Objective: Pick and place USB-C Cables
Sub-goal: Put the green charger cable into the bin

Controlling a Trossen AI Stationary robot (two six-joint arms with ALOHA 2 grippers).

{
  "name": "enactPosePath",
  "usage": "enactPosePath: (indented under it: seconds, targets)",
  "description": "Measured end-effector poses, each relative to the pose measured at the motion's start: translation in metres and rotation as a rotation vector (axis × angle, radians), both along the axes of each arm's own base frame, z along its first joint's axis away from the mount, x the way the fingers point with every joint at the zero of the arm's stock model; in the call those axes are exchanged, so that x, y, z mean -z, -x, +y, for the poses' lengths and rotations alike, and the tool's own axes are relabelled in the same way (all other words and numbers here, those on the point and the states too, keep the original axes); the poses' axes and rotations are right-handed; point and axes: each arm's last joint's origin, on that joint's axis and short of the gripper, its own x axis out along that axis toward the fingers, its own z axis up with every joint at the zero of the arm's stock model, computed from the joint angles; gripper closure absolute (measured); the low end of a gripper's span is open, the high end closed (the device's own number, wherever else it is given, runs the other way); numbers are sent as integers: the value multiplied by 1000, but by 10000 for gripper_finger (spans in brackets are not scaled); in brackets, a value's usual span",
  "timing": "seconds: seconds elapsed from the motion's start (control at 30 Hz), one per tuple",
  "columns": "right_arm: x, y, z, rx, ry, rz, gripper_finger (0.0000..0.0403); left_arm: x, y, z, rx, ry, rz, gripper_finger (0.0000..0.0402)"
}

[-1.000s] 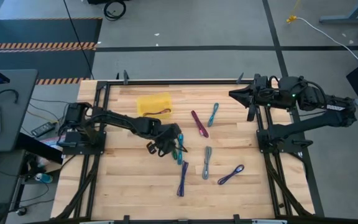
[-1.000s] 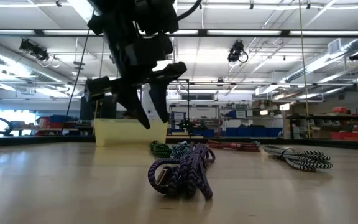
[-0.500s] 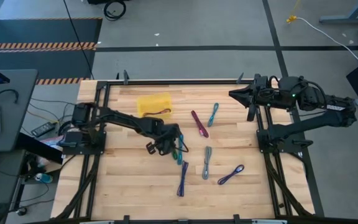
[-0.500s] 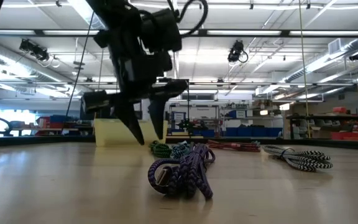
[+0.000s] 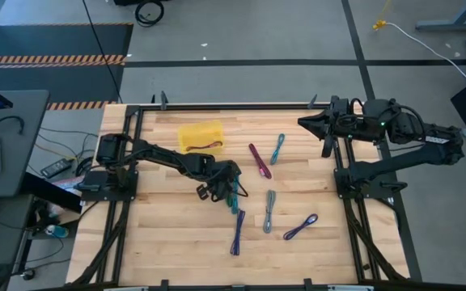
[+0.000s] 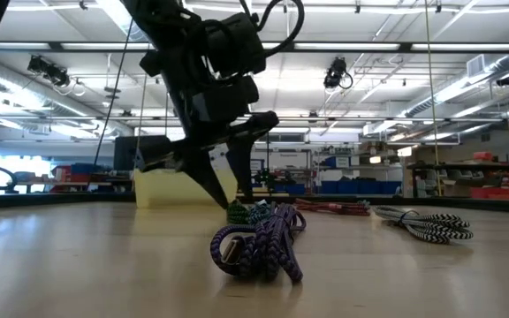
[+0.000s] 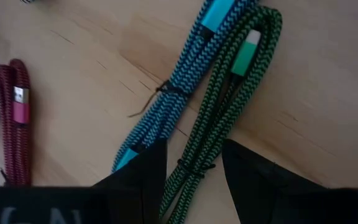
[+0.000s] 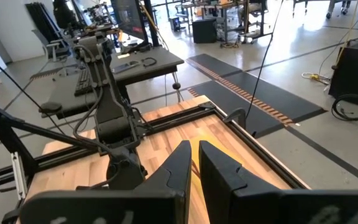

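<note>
- My left pincer [image 7: 194, 171] is open, straddling the green cable [image 7: 219, 118].
- Teal cable [image 7: 179, 93] touching at nine o'clock: closing could snag both.

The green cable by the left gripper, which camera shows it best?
The left wrist view: the green cable fills the picture, lying beside a teal one, its lower end between the open left gripper fingers. The high view shows only a speck under the gripper, the low view a sliver behind the purple cable, the right wrist view nothing.
</note>
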Motion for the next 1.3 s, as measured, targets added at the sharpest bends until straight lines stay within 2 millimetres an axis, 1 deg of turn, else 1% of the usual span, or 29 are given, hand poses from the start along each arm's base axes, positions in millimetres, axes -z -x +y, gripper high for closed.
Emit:
enactPosePath:
  seconds: [0.23,0.63,0.8,0.93,1.07,1.3]
  targets:
    - [0,0,0,0,1,0,364,0,0,2,-10,2,4,239]
    - [0,0,0,0,1,0,364,0,1,16,-49,10,9,239]
    - [0,0,0,0,1,0,364,1,3,16,-36,41,33,239]
    - [0,0,0,1,1,0,364,6,4,16,-33,46,55,239]
    - [0,0,0,1,1,0,364,11,1,16,-31,46,53,239]
    - [0,0,0,1,1,0,364,11,1,16,-24,43,52,239]
